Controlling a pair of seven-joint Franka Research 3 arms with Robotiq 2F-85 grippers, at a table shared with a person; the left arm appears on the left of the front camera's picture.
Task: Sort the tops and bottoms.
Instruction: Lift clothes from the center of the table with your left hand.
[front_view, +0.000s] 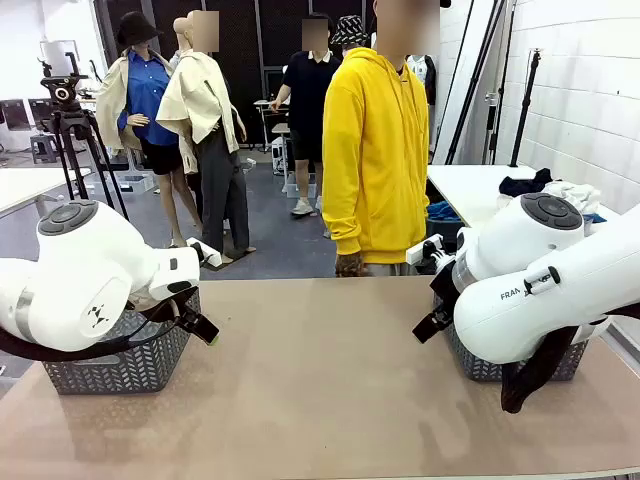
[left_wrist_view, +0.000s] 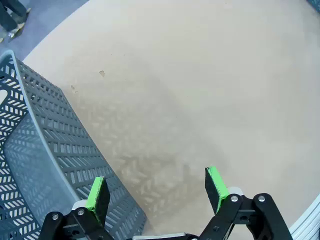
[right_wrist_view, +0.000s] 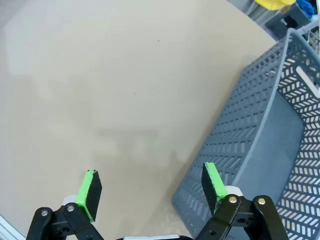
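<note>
The left gripper (left_wrist_view: 157, 187) hangs with jaws wide apart and nothing between them, one pad over the wall of the left basket (left_wrist_view: 45, 150). The right gripper (right_wrist_view: 150, 187) is likewise spread and bare, just beside a corner of the right basket (right_wrist_view: 260, 140). Both baskets stand on the tan table (front_view: 320, 390). A person (front_view: 375, 150) in a yellow hoodie stands at the far edge. Behind at the right, a dark garment (front_view: 525, 184) and a white garment (front_view: 575, 193) lie on a white table, with blue fabric (front_view: 440, 211) lower, beside the person.
</note>
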